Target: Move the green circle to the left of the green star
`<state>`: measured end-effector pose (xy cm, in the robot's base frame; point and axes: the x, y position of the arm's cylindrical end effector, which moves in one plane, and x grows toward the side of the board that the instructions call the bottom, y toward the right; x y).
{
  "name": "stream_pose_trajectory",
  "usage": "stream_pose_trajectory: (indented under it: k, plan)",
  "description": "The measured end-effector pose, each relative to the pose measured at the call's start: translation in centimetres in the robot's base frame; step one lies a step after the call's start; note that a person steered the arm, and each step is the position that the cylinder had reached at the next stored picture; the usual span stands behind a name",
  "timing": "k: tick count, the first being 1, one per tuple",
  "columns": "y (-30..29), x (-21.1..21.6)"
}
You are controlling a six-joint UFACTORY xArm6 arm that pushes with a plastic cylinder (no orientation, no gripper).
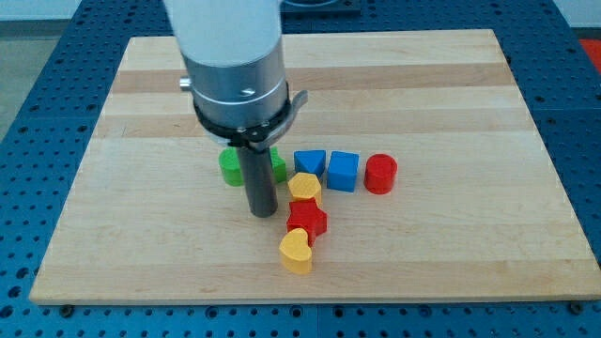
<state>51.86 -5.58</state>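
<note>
The green circle (pixel 230 166) sits just left of my rod, the green star (pixel 279 169) peeking out just right of it; a round block has no heading or long axis; my tip (pixel 262 213), gripperless, rests just below both, beside the yellow block (pixel 304 187). Risk: any shove could drag the star along or scatter the red star (pixel 307 220).

green block (pixel 278 169) mostly hidden behind rod, shape unclear, arm (pixel 225 38) cut off at view's top
</note>
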Motion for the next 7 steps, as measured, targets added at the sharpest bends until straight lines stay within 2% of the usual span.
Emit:
stream_pose_trajectory:
  k: [1,2,3,4,7]
  plan:
    - [0.1,-3.1]
    - [0.1,-4.4]
    - [0.0,-4.4]
    - [-1.8,-2.3]
    - [-5.3,-3.2]
